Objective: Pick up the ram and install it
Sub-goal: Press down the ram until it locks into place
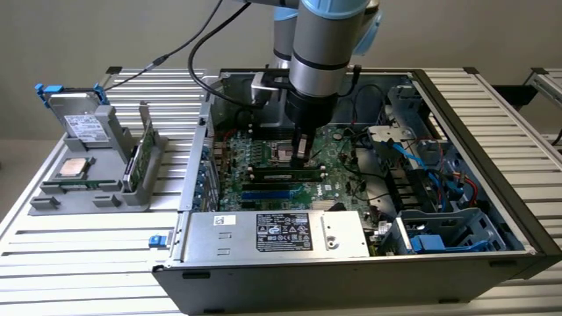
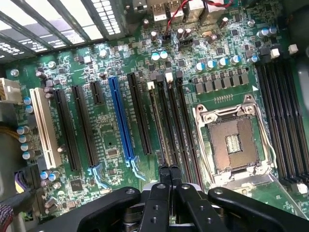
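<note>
- A worktable point(image 1: 79, 263) of silver ribbed aluminium slats is seen against a plain grey wall, with an open black desktop computer case point(image 1: 491, 164) lying on it.
- Inside the case a green motherboard point(image 1: 263, 164) is exposed; a silver power-supply box with a black-and-white label point(image 1: 281, 232) sits at the case's 6 o'clock edge in the exterior view.
- At 9 o'clock of the case, a grey plastic parts holder point(image 1: 88, 191) is placed on the table, carrying a square silver processor chip point(image 1: 74, 168) and an upright green card point(image 1: 139, 158).
- The slim, long dark-green ram strip with black chips point(image 1: 285, 175) is seen lying along a black motherboard slot near the middle of the board, at 6 o'clock of the gripper and just beside its tips.
- The black two-fingered gripper point(image 1: 301, 157) on the grey-and-blue arm is held upright over the board; its fingers point(image 2: 164, 175) are pressed together and nothing is held between them.
- In the wrist view, the closed tips are seen over the ends of the long black slots point(image 2: 178, 125), beside the empty silver-framed processor socket point(image 2: 234, 142); a blue expansion slot point(image 2: 120, 121) and a white one point(image 2: 41, 125) lie further across the board.
</note>
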`<state>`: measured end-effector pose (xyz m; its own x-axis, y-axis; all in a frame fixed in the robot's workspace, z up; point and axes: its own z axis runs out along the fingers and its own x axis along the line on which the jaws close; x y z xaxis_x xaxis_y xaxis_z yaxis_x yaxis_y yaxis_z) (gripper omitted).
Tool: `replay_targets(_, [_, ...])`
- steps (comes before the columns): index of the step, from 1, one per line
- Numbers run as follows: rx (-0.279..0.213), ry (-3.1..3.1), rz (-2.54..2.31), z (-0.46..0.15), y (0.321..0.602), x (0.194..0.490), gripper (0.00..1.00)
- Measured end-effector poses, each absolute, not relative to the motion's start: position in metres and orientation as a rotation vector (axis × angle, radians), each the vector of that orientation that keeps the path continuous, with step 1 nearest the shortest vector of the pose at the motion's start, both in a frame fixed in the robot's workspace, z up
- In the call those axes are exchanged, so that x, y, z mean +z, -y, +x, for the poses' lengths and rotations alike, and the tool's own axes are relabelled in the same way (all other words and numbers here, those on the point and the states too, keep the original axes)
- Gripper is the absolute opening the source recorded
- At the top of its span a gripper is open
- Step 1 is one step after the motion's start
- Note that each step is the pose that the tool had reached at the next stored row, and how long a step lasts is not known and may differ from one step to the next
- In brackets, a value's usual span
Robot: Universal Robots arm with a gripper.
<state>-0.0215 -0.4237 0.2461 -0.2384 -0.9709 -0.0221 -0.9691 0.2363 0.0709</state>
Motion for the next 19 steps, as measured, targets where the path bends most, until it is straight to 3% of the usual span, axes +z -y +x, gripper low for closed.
replay_targets(19, [-0.112, 2.661, 1.631, -0.0215, 0.4237, 0.2439, 0.1])
